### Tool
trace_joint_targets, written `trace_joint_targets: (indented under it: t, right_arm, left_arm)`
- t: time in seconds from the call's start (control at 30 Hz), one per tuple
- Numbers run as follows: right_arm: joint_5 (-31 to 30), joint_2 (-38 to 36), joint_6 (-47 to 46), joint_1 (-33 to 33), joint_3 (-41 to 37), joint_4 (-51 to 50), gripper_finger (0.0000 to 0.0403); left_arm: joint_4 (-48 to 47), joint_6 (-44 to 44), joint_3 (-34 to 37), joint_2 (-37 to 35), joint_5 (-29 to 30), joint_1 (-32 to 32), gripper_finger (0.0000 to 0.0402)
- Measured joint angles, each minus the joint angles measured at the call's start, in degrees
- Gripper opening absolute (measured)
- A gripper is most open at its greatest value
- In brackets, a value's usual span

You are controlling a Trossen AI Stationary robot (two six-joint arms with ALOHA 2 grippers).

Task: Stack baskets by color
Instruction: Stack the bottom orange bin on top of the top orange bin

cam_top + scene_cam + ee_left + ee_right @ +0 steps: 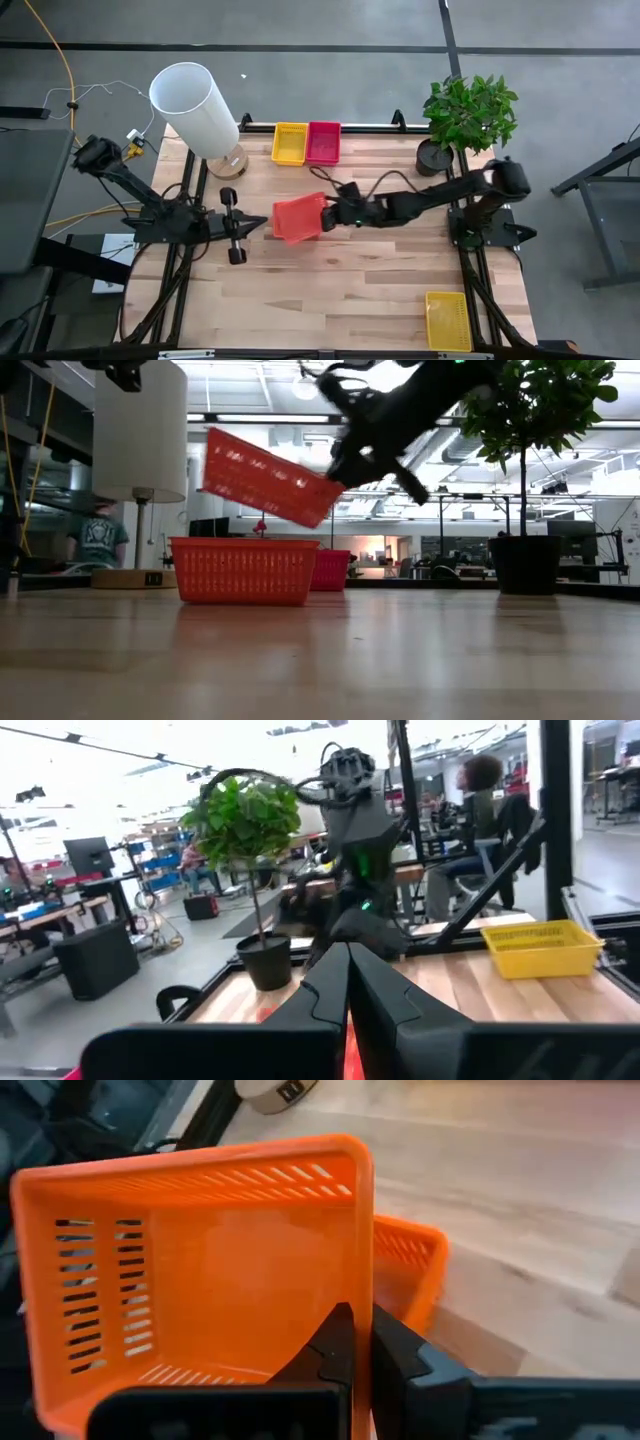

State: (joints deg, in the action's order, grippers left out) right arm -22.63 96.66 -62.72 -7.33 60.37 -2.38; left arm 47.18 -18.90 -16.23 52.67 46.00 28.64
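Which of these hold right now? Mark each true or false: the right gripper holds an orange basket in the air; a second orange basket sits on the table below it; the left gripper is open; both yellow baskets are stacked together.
1. The right gripper holds an orange basket tilted in the air. True.
2. A second orange basket sits on the table below it. True.
3. The left gripper is open. False: it is shut and holds nothing.
4. Both yellow baskets are stacked. False: one yellow basket lies beside the magenta basket, another yellow basket sits alone at the near right corner.
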Motion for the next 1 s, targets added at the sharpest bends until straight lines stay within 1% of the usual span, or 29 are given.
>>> trace_joint_targets:
  t: [0.13,0.23,0.4,0.5,0.73,1.0]
  right_arm:
    - [0.0,4.4,0.2,-0.1,5.2,-0.2,0.0000]
    - [-0.6,6.1,0.1,-0.3,7.0,-1.3,0.0000]
    - [-4.5,6.6,-5.0,-0.8,7.0,-5.9,0.0000]
    - [-5.9,6.6,-8.5,-1.4,7.0,-7.9,0.0000]
    - [-5.3,6.6,-11.8,-1.8,7.0,-8.4,0.0000]
    - [-5.2,6.6,-11.9,-1.7,7.0,-10.7,0.0000]
  left_arm:
    - [0.3,-1.7,0.0,-0.1,2.0,1.8,0.0000]
    - [0.8,-2.7,0.0,-0.3,3.8,2.8,0.0000]
    - [0.8,-2.7,0.0,-0.3,4.8,3.6,0.0000]
    - [0.8,-2.7,0.0,-0.2,4.9,3.7,0.0000]
    - [0.8,-2.8,0.0,-0.2,5.2,3.7,0.0000]
    - [0.8,-2.5,0.0,-0.2,5.2,3.7,0.0000]
